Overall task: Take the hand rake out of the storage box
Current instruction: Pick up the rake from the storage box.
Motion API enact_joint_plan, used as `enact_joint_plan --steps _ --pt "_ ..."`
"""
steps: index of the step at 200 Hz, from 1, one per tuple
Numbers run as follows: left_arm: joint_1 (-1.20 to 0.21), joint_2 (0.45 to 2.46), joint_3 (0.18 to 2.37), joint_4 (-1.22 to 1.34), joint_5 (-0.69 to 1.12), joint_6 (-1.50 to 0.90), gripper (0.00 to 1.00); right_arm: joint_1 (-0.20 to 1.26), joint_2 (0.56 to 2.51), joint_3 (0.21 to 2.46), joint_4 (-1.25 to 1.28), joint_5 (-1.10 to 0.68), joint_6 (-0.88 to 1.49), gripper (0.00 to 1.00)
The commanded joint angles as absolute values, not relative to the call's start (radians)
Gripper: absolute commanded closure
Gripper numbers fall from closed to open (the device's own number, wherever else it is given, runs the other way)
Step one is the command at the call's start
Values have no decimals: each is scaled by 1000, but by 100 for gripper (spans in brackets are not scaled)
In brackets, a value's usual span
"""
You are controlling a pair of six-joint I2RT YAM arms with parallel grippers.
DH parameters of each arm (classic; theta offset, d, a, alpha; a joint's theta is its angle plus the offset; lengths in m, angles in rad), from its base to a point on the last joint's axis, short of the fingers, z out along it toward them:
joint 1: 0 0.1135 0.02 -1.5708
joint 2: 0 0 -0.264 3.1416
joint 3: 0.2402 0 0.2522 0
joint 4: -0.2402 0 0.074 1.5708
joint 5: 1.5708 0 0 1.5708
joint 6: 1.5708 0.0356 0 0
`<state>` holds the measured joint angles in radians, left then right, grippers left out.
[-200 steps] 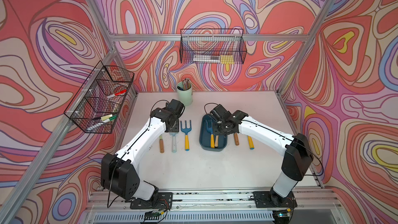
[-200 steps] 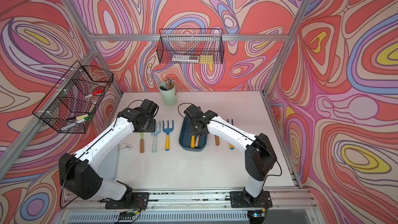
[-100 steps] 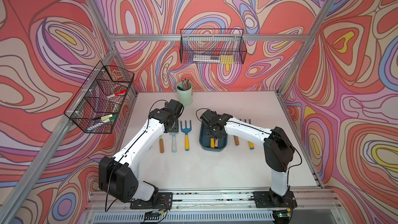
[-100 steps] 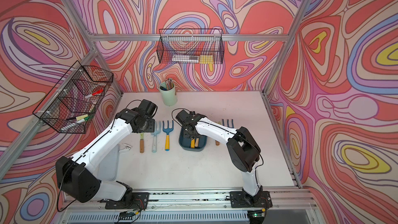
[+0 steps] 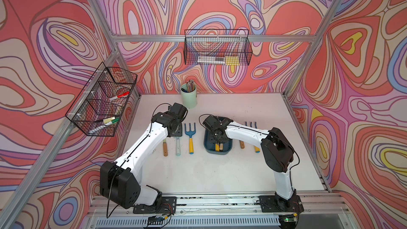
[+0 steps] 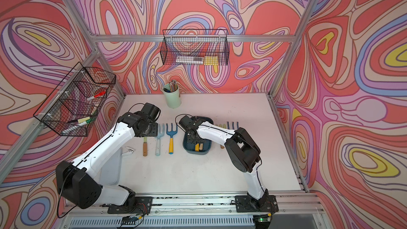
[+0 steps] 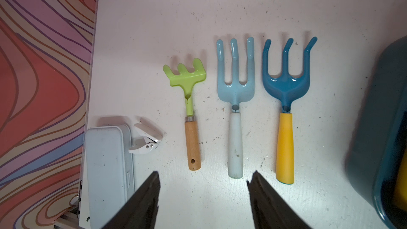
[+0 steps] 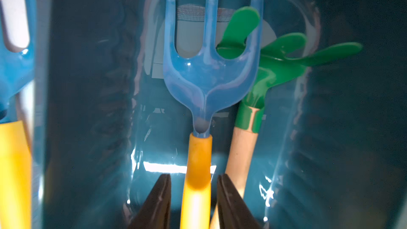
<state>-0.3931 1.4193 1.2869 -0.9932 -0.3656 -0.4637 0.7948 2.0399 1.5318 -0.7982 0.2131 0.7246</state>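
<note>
LEFT TO RIGHT: A white case (image 7: pixel 108 172) and a small white clip (image 7: pixel 145 139) lie side by side at the left edge of the table (image 5: pixel 198 172). My left jaws hover well above the surface nearby, spread wide and holding nothing. Past them three tools lie in a row with their prongs pointing to the back wall: a lime-green rake (image 7: pixel 189 106) with a wooden handle, a pale blue fork (image 7: pixel 235 106) with a white handle, and a darker blue fork (image 7: pixel 285 106) with a yellow handle. Just beside that last one, near the middle of the table, stands the storage box (image 5: pixel 217 152), dark teal and low-walled. The hand rake (image 8: pixel 209 73), pale blue with a yellow handle, lies lengthwise inside it. A green rake (image 8: pixel 275 67) with a wooden handle lies alongside, one of its prongs tucked behind a blue prong. My right jaws are down in the box, set narrowly on either side of the yellow handle, with a sliver of gap on each side and no grip on it. Right of the box, partly hidden by my right arm, lie a wooden-handled tool (image 5: pixel 241 144) and a yellow-handled tool (image 5: pixel 257 149).
</note>
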Motion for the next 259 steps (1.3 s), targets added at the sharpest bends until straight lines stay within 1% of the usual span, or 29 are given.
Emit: enact_joint_plan --steps 1,69,104,120,141,192,229,259 --pt "-389 1396 1272 -994 -368 -468 32 798 2077 1543 -789 221 742 64" --pt "-390 1389 1279 -1005 -380 -465 32 797 2127 1546 -769 214 750 66" --pt "-389 1388 1273 -1006 -383 -465 32 796 2146 1539 -762 216 755 71" --pt "-390 1388 1273 -1006 -385 -463 32 796 2149 1535 -760 215 758 75" --pt "-389 1388 1273 -1006 -387 -463 32 796 2139 1528 -759 215 760 81" --pt "-390 1386 1272 -1003 -387 -468 32 796 2071 1557 -787 238 743 90" --pt "-390 1387 1270 -1000 -385 -469 32 796 2005 1576 -801 255 736 91" --pt "-390 1403 1284 -996 -374 -472 32 796 1990 1607 -834 269 720 93"
